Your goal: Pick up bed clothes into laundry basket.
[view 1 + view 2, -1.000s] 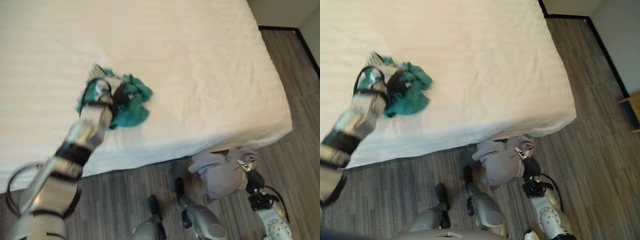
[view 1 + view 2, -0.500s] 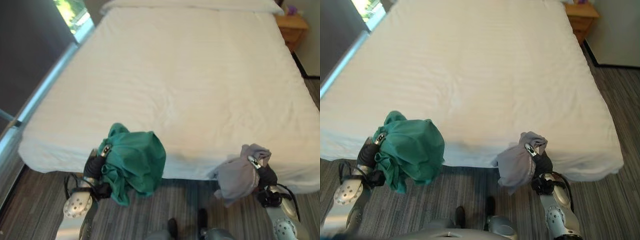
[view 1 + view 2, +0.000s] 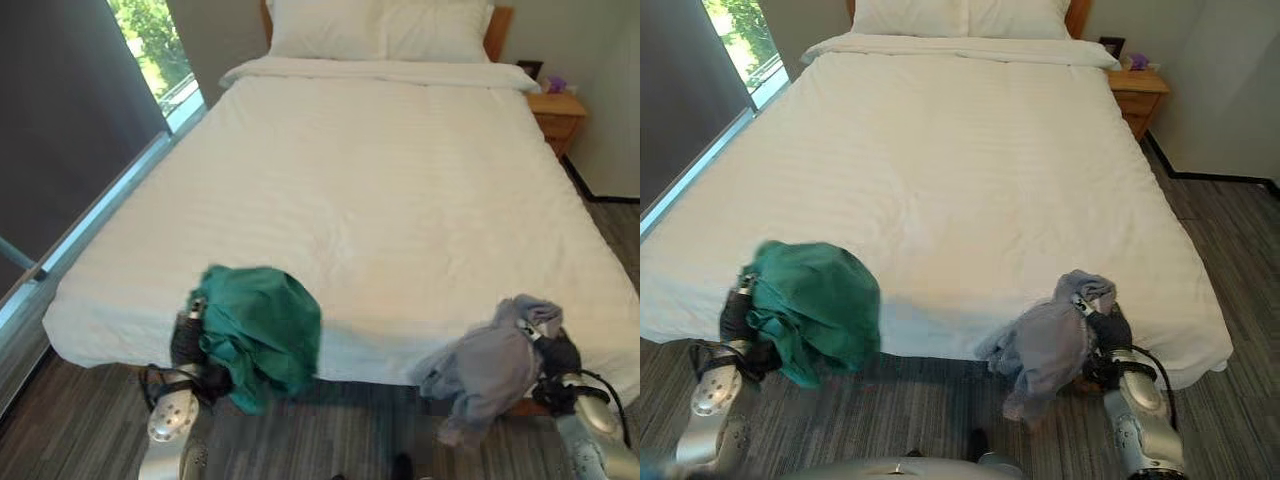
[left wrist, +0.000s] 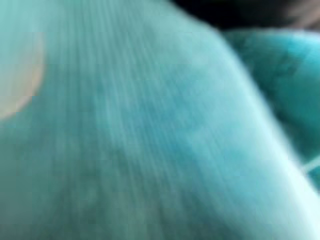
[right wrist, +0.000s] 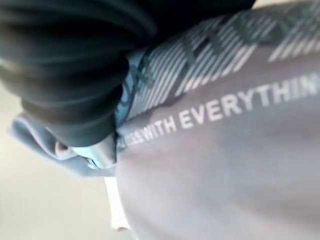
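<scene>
Already off the mattress, two garments hang at the foot of the white bed [image 3: 380, 190], and either could slip to the grey plank floor [image 3: 1230, 260] if a grip loosens, since no laundry basket is in sight to catch them. At the near left corner the left hand [image 3: 188, 322] is closed on a bunched green garment [image 3: 262, 330] that drapes over it, while the right hand [image 3: 1102, 322] clutches a grey printed T-shirt [image 3: 1045, 350] dangling just below the bed's edge.
</scene>
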